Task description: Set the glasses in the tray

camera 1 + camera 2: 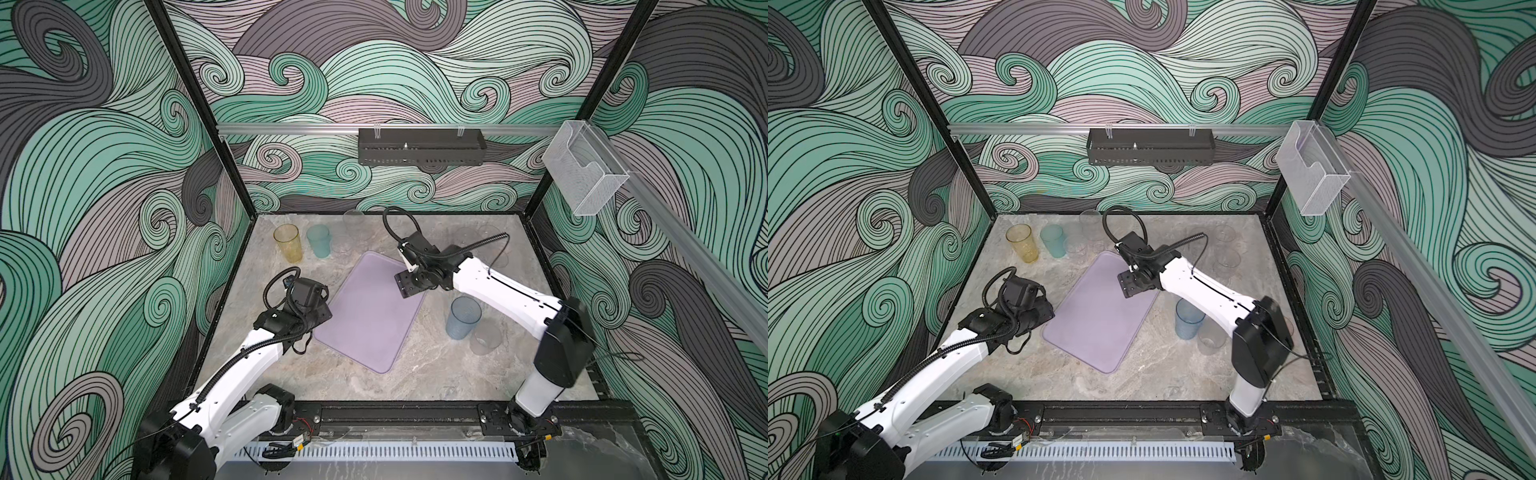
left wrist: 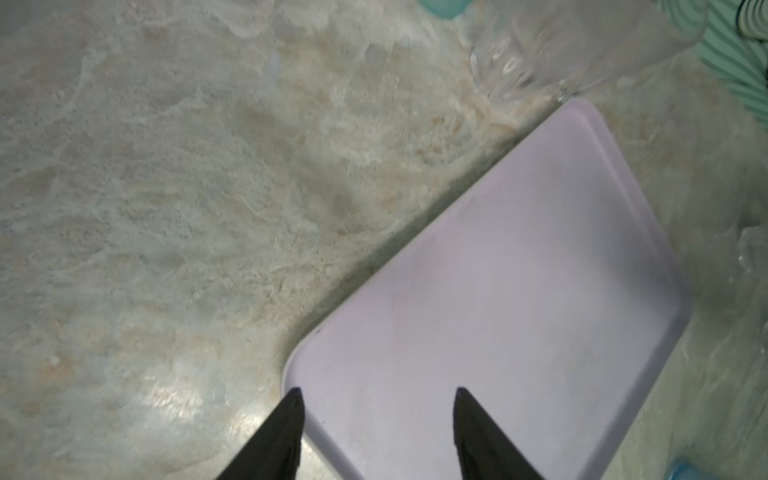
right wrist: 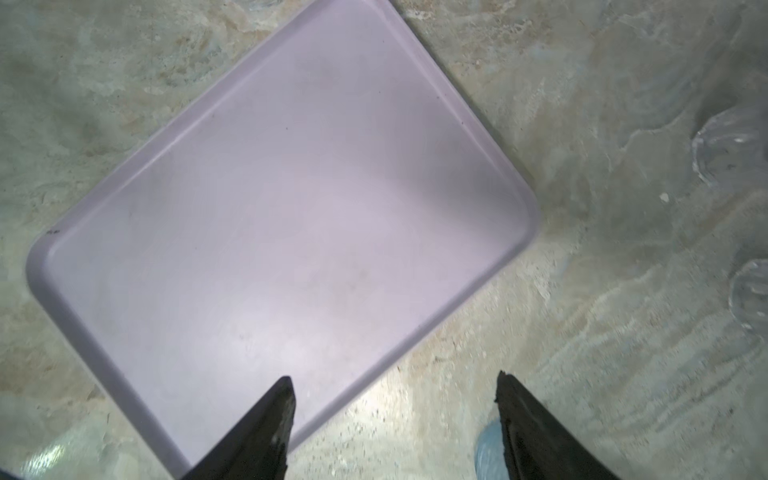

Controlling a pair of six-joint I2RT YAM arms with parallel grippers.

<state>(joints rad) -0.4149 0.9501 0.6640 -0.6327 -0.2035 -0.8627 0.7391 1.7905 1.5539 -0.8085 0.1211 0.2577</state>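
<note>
The left gripper (image 2: 376, 392) and right gripper (image 3: 395, 380) hang open and empty over the bare tray (image 1: 365, 316). Swinging low, the right one could topple the tall blue cup (image 1: 462, 318) nearby.

The lavender tray (image 1: 368, 328) lies bare, its whole floor open from above. An amber tumbler (image 1: 287, 243) and a teal tumbler (image 1: 319, 242) crowd the far left corner, and a blue tumbler (image 1: 462, 318) with a clear glass (image 1: 485, 337) just beside it blocks the tray's right flank
</note>
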